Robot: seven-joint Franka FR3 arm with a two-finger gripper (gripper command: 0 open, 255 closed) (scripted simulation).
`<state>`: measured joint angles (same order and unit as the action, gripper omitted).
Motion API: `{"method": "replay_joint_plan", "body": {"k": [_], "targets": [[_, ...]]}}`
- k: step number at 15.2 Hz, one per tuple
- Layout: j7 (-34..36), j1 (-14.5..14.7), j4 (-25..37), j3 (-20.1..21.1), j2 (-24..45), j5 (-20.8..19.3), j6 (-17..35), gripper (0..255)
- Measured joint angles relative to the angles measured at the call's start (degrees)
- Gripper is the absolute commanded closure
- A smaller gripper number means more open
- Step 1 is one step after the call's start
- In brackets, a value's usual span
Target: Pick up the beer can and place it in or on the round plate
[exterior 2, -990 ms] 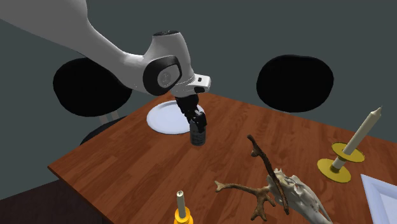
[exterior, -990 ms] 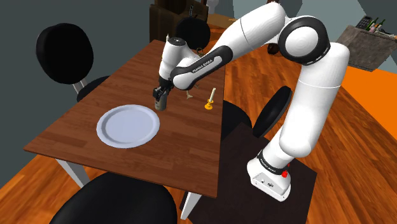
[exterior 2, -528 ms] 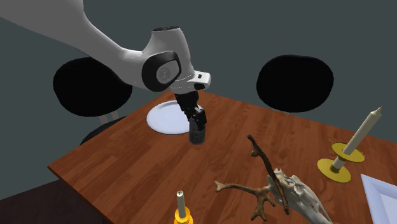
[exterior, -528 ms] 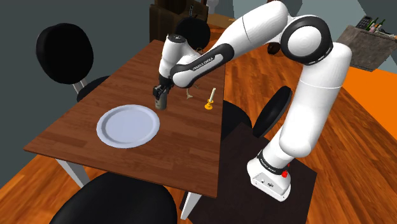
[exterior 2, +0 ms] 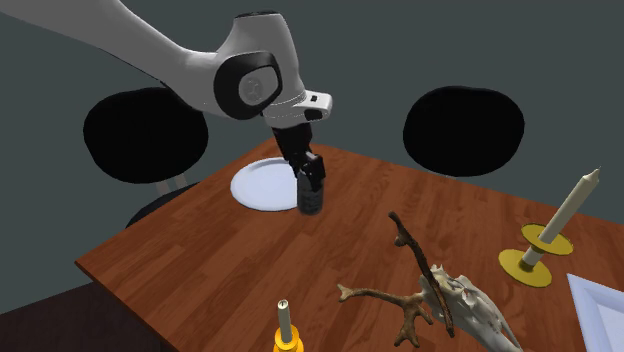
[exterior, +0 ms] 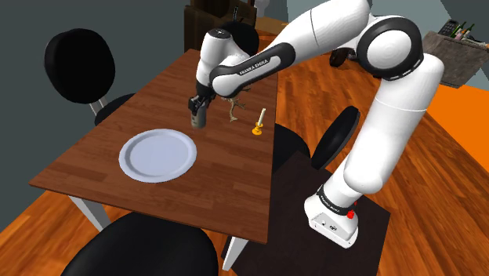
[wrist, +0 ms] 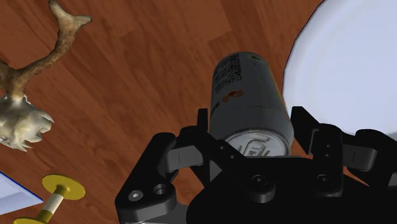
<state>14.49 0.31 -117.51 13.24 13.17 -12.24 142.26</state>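
since the earlier frames the gripper [exterior: 197,107] has risen with the beer can [exterior: 198,119] in it. the can now hangs a little above the wooden surface [exterior: 94,149], where half a second ago it stood on it, and the white forearm has lifted along with it.

the fingers [wrist: 202,137] are clamped on the can, one on each side of its upper end. in the wrist view its silver lid with the pull tab sits close under the black palm. the can is grey, with small print and an orange mark on its side, and it hangs upright below the hand.

in the shoulder view the can is just past the far right rim of the round plate [exterior: 157,154], near it but not over it. the plate is white with a bluish rim and lies flat on the near left part of the surface. in the second exterior view the can stands in front of the plate's near edge.

on the shoulder view's right of the can lies an antlered skull [exterior: 233,110], pale bone with brown antlers. just beyond it on the same side is a candle in a yellow holder [exterior: 258,125], close to the surface's edge. a second, taller candle [exterior 2: 545,245] stands at the second exterior view's right. a black chair [exterior: 78,55] is drawn up at the far left of the surface. the arm's stand [exterior: 337,216] sits on a dark square platform on the orange-brown wooden floor at the near right.
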Motion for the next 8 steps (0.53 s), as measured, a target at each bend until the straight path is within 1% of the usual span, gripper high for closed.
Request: {"method": "replay_joint_plan", "body": {"k": [6, 8], "targets": [[-1.47, -0.39, 1.51, 0.44, -2.41, 1.58, -3.76, 255], [0.31, 0.76, 2.96, 0.94, -1.97, 1.03, -5.0, 255]]}}
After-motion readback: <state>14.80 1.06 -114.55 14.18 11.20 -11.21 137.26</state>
